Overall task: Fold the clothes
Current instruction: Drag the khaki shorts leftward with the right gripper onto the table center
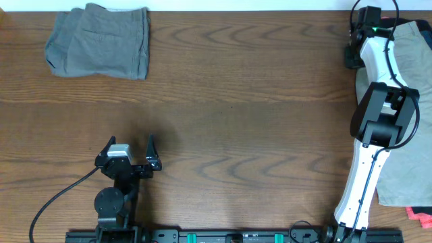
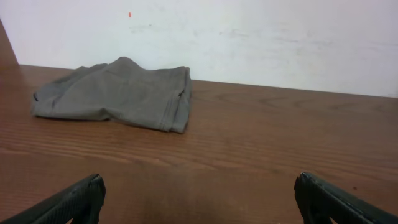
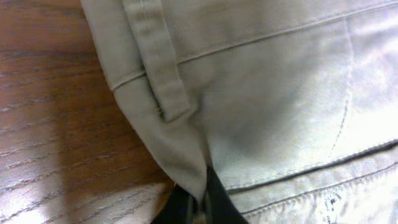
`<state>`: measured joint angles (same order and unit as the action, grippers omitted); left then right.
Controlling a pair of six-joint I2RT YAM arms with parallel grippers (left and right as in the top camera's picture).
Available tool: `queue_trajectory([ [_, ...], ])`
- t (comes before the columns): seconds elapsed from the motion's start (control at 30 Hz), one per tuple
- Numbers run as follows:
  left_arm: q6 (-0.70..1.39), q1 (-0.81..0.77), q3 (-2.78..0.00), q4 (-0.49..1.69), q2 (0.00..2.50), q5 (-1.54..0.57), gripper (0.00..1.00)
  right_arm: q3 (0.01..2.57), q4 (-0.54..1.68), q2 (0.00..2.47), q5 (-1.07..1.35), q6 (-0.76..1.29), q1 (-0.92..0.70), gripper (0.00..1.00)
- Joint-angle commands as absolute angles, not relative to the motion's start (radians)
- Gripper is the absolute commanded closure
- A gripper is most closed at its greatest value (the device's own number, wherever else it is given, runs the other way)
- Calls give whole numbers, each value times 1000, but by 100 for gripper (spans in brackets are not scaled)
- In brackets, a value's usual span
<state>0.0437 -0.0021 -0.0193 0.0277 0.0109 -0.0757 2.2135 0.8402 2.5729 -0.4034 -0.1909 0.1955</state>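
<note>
A light khaki pair of the clothes (image 1: pixel 413 61) lies along the table's right edge, partly under my right arm. My right gripper (image 1: pixel 352 57) reaches to its far left corner. In the right wrist view the gripper (image 3: pixel 200 202) is shut on the khaki fabric (image 3: pixel 261 93), pinching a fold at the waistband corner just below a belt loop (image 3: pixel 158 56). A grey-brown pair (image 1: pixel 101 42) lies folded at the far left, also seen from the left wrist (image 2: pixel 118 93). My left gripper (image 1: pixel 129 143) hovers near the front left, open and holding nothing (image 2: pixel 199 199).
Bare wooden tabletop (image 1: pixel 256 115) spans the middle. A white wall (image 2: pixel 261 37) stands behind the table's far edge. A bit of pink-red cloth (image 1: pixel 420 216) shows at the front right corner. The arms' mounting rail (image 1: pixel 223 236) runs along the front edge.
</note>
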Motion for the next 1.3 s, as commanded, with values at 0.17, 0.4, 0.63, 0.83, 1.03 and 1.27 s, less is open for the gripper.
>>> queue_trajectory([
  [0.17,26,-4,-4,63,4,-94,2,2244,870,2519,-423,-74,211,99],
  [0.4,26,-4,-4,63,4,-94,2,2244,869,2408,-392,-57,198,99],
  [0.63,26,-4,-4,63,4,-94,2,2244,881,2292,-382,-59,178,99],
  [0.83,26,-4,-4,63,4,-94,2,2244,900,2229,-260,-100,97,99],
  [1.03,26,-4,-4,63,4,-94,2,2243,913,2224,-112,-98,-27,99],
  [1.27,26,-4,-4,63,4,-94,2,2233,932,2227,-27,-98,-260,99],
])
